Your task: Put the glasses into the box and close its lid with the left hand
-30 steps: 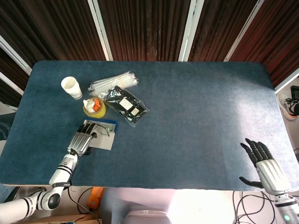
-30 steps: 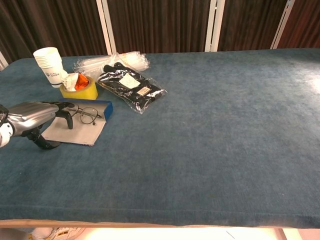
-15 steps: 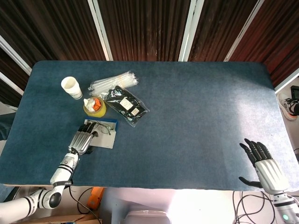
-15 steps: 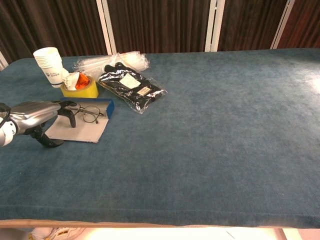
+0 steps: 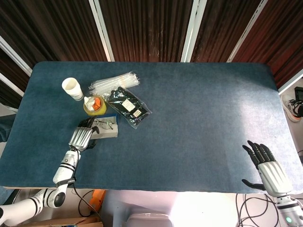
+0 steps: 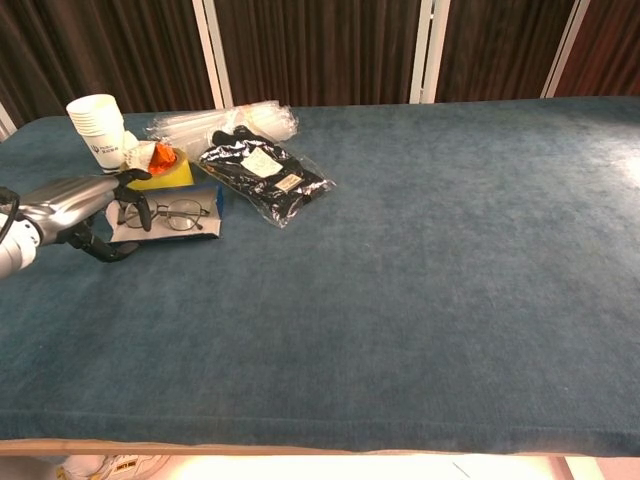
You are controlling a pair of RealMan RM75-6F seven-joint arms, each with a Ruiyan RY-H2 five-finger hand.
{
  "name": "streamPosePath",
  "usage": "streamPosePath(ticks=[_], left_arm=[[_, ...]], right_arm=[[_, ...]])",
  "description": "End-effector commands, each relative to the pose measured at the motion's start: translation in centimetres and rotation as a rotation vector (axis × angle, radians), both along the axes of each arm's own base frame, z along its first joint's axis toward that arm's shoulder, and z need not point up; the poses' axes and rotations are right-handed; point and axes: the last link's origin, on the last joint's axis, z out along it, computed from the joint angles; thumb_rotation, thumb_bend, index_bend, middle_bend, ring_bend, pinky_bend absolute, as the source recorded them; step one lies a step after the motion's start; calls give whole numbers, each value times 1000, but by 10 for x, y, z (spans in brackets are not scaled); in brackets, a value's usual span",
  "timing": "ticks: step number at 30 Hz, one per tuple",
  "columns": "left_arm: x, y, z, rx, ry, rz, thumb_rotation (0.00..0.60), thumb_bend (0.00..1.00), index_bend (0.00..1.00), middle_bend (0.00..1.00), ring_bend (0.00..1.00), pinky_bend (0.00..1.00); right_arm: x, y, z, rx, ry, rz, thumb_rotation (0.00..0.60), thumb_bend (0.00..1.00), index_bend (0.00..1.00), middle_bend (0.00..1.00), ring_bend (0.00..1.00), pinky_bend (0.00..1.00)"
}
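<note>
A: Near the table's [image 5: 189, 118] left front, the glasses [image 6: 168, 212] lie on the tilted-up pale flap of the box [image 6: 205, 193], lenses toward the blue edge. They are not inside anything yet.

B: And the left hand [image 6: 85, 205]?

A: It sits at the flap's left edge, fingers [image 5: 81, 137] stretched forward over it, thumb hooked low at the edge. Whether it pinches the flap or only rests on it, I cannot tell.

B: How would the glasses handle?

A: Light, I judge, with a thin wire frame: easily bent, lenses easily scratched, and prone to skid on smooth card. The bridge or a temple near the hinge looks the safest hold, never the lenses. The box seems to be thin stiff card, so the lid should fold under a gentle push along its free edge.

B: What does each camera add?

A: From the head view, the right hand [image 5: 270, 169] shows at the table's right front corner, fingers spread, holding nothing. Chest view misses it entirely. But chest view, low and oblique, shows the frame's two rims clearly, the box's blue side wall, and the thumb under the left hand; from above those blur into one small patch
</note>
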Motion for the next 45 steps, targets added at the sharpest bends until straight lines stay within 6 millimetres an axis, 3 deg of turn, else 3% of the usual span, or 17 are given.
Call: streamPosePath(ticks=[1,9,19,29,39,45], left_arm=[[2,6,-1,33,-13,-1,600,371,442,4,0,125],[-2,14,-8,60,-37,18,600,374,497,19,0,129],[2,6,-11,17,-81,-1,600,517,672,47,0,127],[13,-35,-4,-64,-192,-34,600,543,704,49,0,127],[26,-25,6,-22,-205,-38,600,534,709,65,0,127],[32,-3,5,-7,-159,-26,600,515,720,82,0,130]], right_arm=[[0,0,0,0,0,-1,600,119,0,0,0,0],[-1,-2,0,-1,2,-7,600,118,0,0,0,0],[0,-1,-1,5,6,-5,600,118,0,0,0,0],[1,2,-1,6,-3,4,600,118,0,0,0,0],[1,2,-1,7,-4,6,600,119,0,0,0,0],[0,1,0,5,-9,1,600,118,0,0,0,0]])
